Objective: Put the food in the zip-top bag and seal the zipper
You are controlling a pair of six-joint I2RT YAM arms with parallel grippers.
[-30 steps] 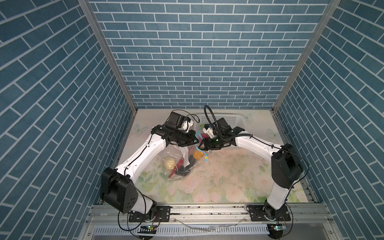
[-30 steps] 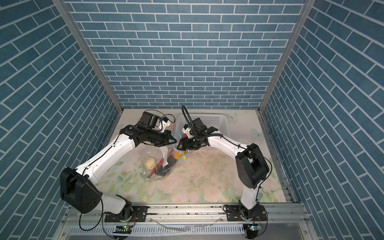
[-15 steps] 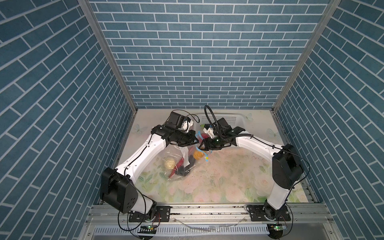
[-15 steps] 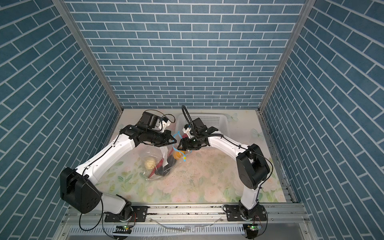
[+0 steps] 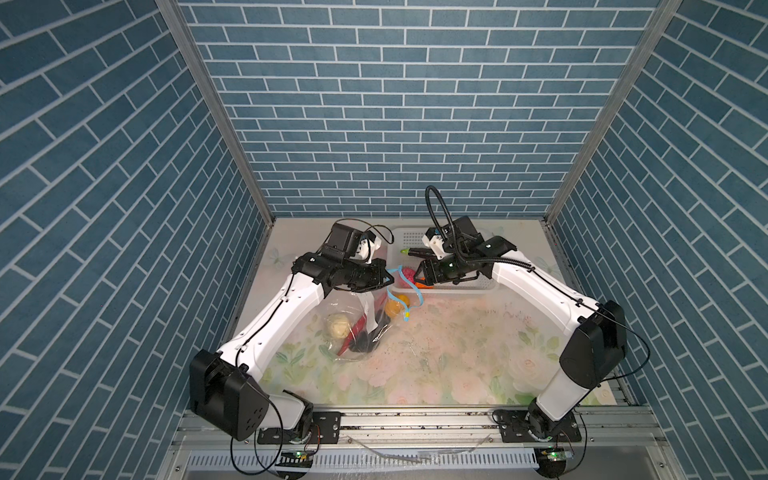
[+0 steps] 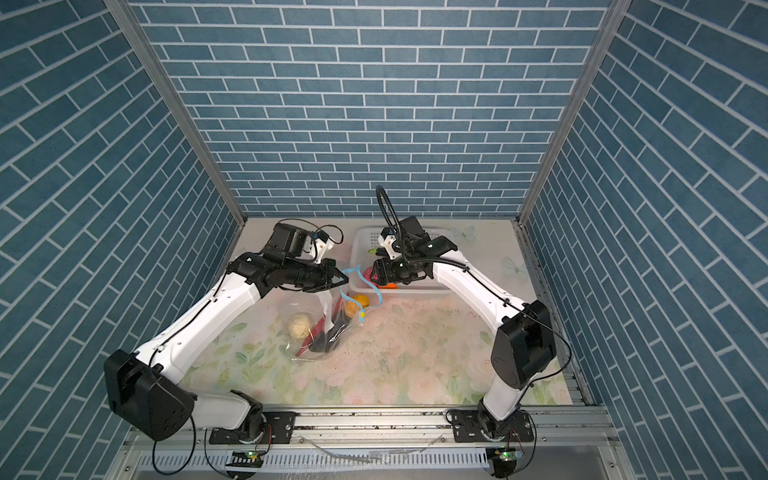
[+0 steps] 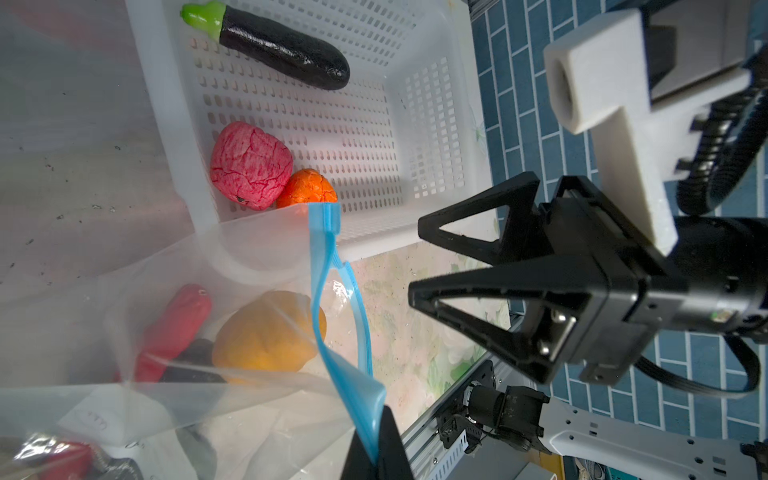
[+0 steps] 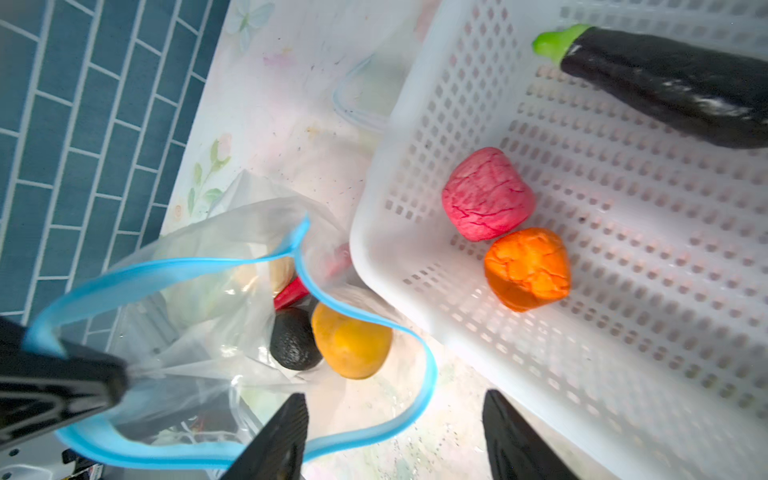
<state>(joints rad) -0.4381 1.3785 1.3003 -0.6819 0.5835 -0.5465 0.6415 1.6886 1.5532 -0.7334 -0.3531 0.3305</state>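
Bag (image 5: 332, 309) lies on the counter (image 5: 457, 357) just beside the basket (image 5: 461, 289), at the basket's front corner on the left arm's side. Its mouth is raised and gapes toward the basket.

Left tool (image 7: 376, 455): clamped tight on the zipper (image 8: 166, 266), holding that stretch of blue strip up off the counter. The rest of the strip loops loose around the mouth. The slider (image 5: 406, 316) hangs at the strip's end, in front of the basket.

Right tool (image 8: 395, 436): jaws wide apart with nothing between them, hovering over the same basket corner, by the bag mouth.

In the bag, outside the basket:
- cream ball (image 5: 337, 326)
- red strip (image 5: 356, 330)
- yellow piece (image 8: 351, 343)
- black oval (image 8: 293, 338), touching the yellow piece

In the basket:
- pink ball (image 8: 488, 193) and orange piece (image 8: 525, 268), touching, close to the front wall on the bag's side
- eggplant (image 8: 665, 91), farther back, apart from both
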